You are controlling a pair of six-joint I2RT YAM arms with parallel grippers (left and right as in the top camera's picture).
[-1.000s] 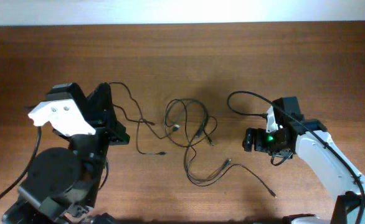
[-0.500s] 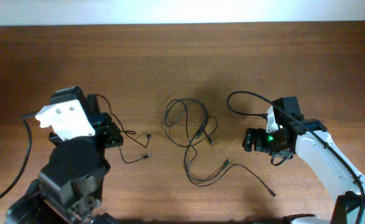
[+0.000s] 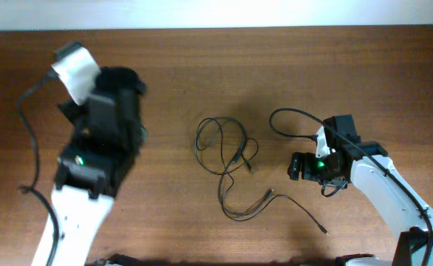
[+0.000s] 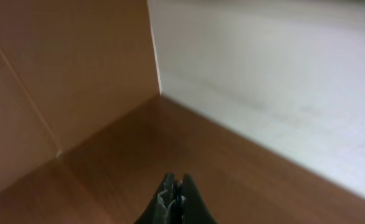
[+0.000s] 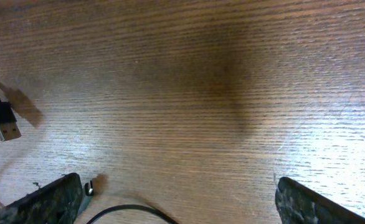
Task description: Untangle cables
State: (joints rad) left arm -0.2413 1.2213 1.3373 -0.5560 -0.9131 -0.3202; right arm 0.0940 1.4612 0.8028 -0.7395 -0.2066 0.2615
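Since a second ago our left hand has swung well away from the cables, fingers pressed together. They lie looped on the table, with our wide-open right hand near them.

Robot lab or test bench by the look, bare wood-grain table, left arm & right arm set up at near edge, green status LED, plain white wall, brown side panel.
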